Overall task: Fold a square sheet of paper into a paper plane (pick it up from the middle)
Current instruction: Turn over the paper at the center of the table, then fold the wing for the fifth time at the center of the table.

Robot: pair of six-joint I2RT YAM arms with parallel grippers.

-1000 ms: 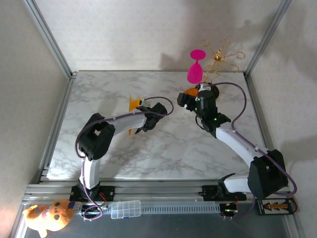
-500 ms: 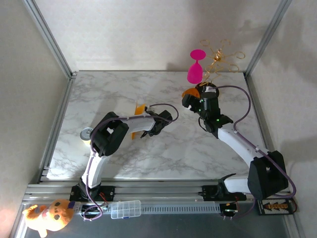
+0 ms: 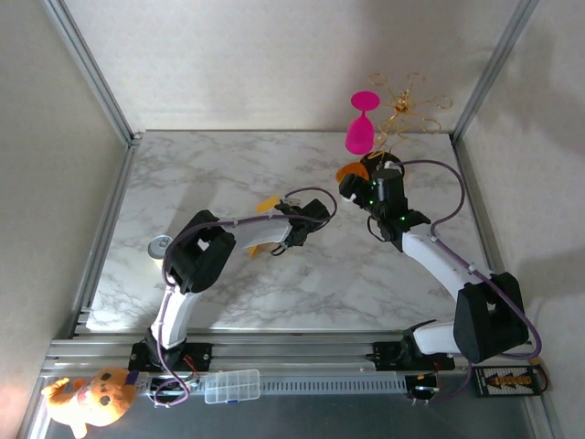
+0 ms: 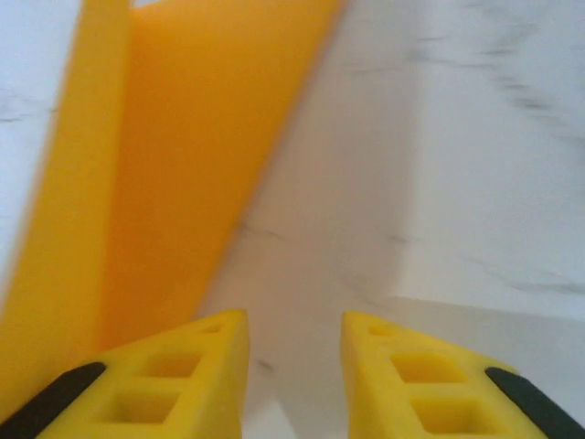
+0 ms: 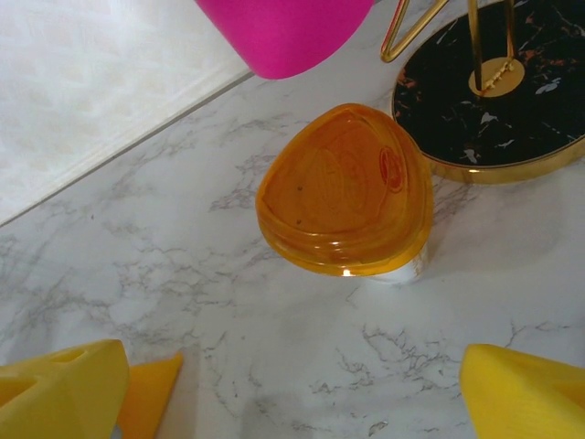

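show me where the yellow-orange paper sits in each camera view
Top external: the paper peeks out above the left arm, mid-table.
Left wrist: the paper is a wide orange band across the upper left.
Right wrist: an orange corner of it sits at the bottom left edge.
Shared landmark: the white marble tabletop under it.

The yellow-orange sheet of paper (image 4: 192, 155), creased lengthwise into a narrow tapering shape, rests on the marble surface just ahead-left of the left claw (image 4: 292, 325).

Folded matte paper sheet (image 4: 183, 165) yellow-orange; marble tabletop (image 3: 274, 165) white, grey veins; plastic goblet (image 3: 359, 135) magenta; round stand base (image 5: 512, 101) black, gold rim.
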